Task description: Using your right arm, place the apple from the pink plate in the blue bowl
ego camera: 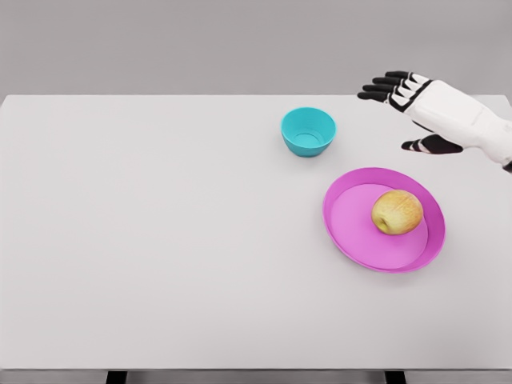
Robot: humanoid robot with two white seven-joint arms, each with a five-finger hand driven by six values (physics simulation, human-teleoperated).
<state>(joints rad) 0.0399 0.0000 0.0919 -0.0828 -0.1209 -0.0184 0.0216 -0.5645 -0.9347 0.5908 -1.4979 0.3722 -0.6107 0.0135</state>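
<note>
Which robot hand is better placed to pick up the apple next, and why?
The right. The right robot hand is in view, open, up beyond the plate where the apple lies, on the table's right. No left arm shows.

A yellow, red-blushed apple (397, 212) is seen resting on the right half of the pink plate (360, 224), its stem dimple turned to the left. The plate is laid flat at the right. The blue bowl (308, 131) is set upright just beyond the plate, apart from it.
</note>
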